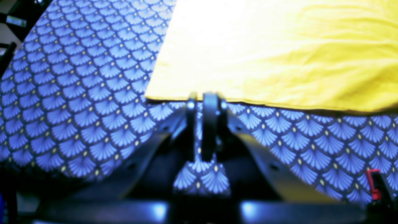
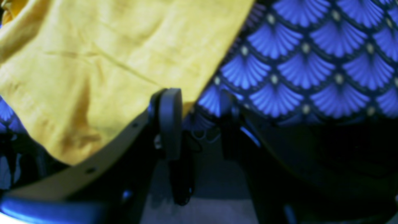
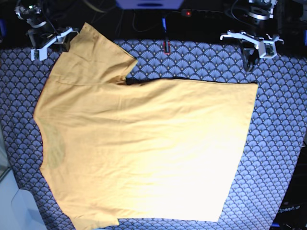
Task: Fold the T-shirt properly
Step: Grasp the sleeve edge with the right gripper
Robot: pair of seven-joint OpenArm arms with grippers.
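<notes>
The yellow-orange T-shirt (image 3: 144, 143) lies spread flat on the blue scallop tablecloth (image 3: 283, 143), neck to the left and hem to the right. My right gripper (image 3: 62, 44) hangs at the far-left sleeve (image 3: 96, 52). In the right wrist view this gripper (image 2: 199, 105) is open, one finger (image 2: 169, 112) over the sleeve's edge (image 2: 124, 62), the other over bare cloth. My left gripper (image 3: 247, 64) hovers just beyond the far hem corner. In the left wrist view it (image 1: 202, 102) is shut, its tips at the shirt's edge (image 1: 279, 62), with nothing seen between them.
A power strip with a red light (image 3: 187, 13) and cables lie beyond the table's far edge. A small dark and red object (image 3: 166, 46) rests on the cloth near the far side. A red clip (image 1: 371, 183) sits at the cloth's edge.
</notes>
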